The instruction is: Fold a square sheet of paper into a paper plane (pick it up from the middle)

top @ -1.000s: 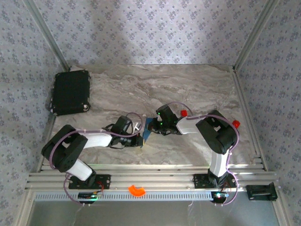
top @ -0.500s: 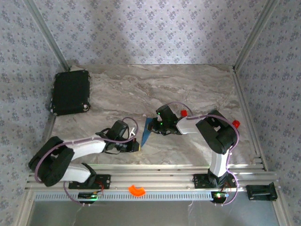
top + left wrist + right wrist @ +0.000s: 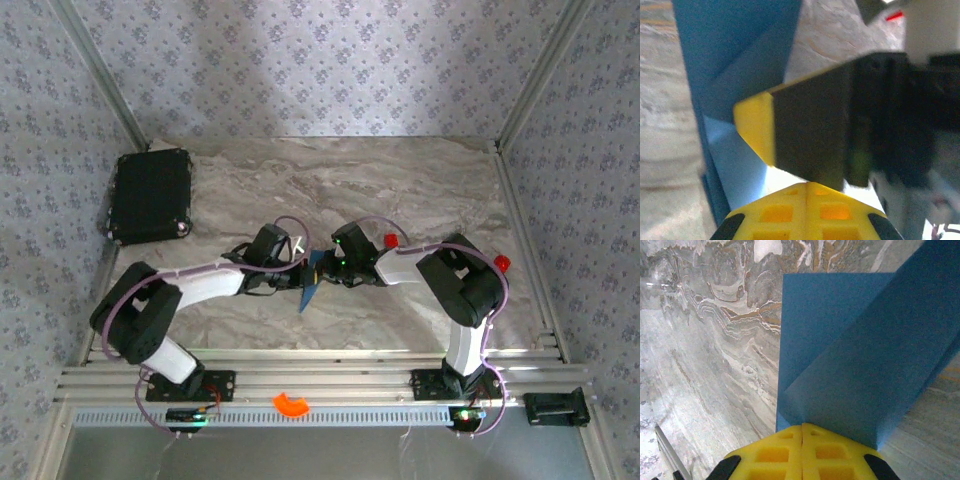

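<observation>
**Two grippers shut at the square sheet of paper (image 3: 311,285)**

The left gripper (image 3: 299,270), its yellow fingers (image 3: 775,215) pressed together, sits at the sheet's left edge. Seen from its wrist, one yellow-and-black finger of the right gripper (image 3: 326,270) stands just ahead of it. The right gripper is likewise closed, and its tips meet the sheet from the right, where a folded flap runs slantwise across the layer beneath. Whether the paper is pinched between those tips or pressed under them cannot be told.

The sheet lies about midway between the left and right edges of the tabletop (image 3: 420,180), nearer the near edge than the far one. Folded to a narrow triangle, it has its long axis running far to near, with the point aimed at the near edge and leaning slightly left.

A black case (image 3: 150,195) lies closed in the far left corner, well apart, its contents hidden. An orange curved piece (image 3: 291,404) rests on the slotted rail off the near edge, between the arm bases.
</observation>
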You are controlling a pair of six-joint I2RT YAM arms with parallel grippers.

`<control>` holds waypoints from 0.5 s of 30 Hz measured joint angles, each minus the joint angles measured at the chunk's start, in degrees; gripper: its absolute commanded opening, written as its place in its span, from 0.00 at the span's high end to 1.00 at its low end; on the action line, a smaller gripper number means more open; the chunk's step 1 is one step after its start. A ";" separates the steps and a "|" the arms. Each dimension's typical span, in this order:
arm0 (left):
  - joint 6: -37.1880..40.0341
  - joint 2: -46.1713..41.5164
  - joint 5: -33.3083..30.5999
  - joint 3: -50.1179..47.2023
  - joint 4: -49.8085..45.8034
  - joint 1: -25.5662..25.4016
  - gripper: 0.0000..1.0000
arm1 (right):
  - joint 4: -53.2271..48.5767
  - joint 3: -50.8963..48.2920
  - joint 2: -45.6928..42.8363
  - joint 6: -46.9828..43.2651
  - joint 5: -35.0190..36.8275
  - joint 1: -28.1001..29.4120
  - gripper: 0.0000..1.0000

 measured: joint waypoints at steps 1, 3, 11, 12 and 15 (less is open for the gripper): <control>0.02 0.92 0.09 0.37 0.04 0.33 0.96 | 0.02 0.00 0.02 0.02 0.11 -0.07 0.93; 0.02 2.25 -0.17 0.61 0.20 0.52 0.96 | 0.15 0.00 0.02 0.04 0.15 -0.26 0.93; 0.26 4.15 -1.55 -3.41 1.11 0.55 0.97 | 0.37 0.00 0.00 0.09 0.07 -0.26 0.92; 0.46 4.07 -1.62 -3.65 1.53 0.59 0.97 | 0.39 0.00 0.02 0.11 0.07 -0.26 0.91; 0.70 3.76 -1.92 -4.50 2.75 0.57 0.98 | 0.42 0.00 0.00 0.22 -0.22 -0.31 0.90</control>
